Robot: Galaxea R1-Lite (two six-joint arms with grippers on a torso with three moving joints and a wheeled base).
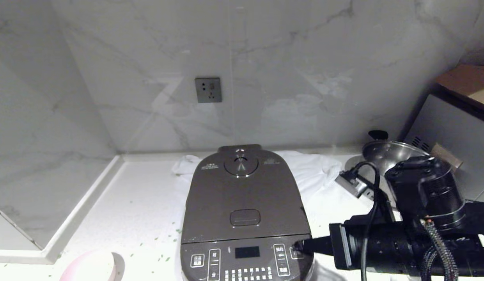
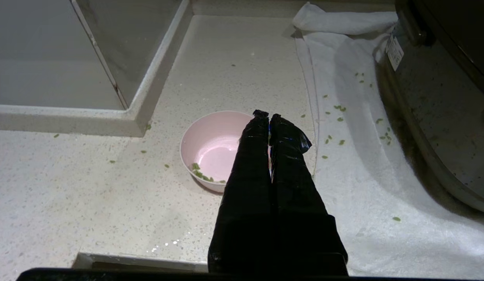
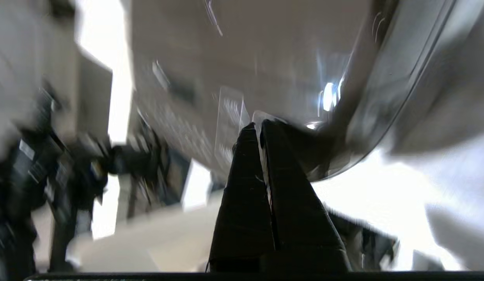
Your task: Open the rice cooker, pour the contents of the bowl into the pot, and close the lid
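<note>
Rice cooker (image 1: 243, 218): I see the big brown-grey cooker in the middle of the counter, directly ahead of my right gripper, which comes at its front button panel from the side.
Lid (image 1: 242, 195): Down flat on the cooker body, so the pot is hidden. It lies just above and beyond my right gripper's tips.
White towel (image 2: 366, 156): Spread under the cooker, beside my left gripper, with green bits scattered on it.
Right gripper (image 1: 300, 246): Its two black fingers are pressed together with nothing between them. The tips sit at the right edge of the button panel; I cannot tell whether they touch it.
Left gripper (image 2: 265, 116): Fingers pressed together and empty, hanging parked over the counter.
Bowl (image 2: 216, 148): The small pink bowl stands upright on the counter, well below and ahead of my left gripper's tips and partly hidden by them.
Contents (image 2: 202, 175): Only a few chopped green bits lie low against the bowl's wall, well below and ahead of the left gripper.
Progress: With the lid shut and green bits strewn about, I cannot say whether the pour is done or everything is yet to begin.
</note>
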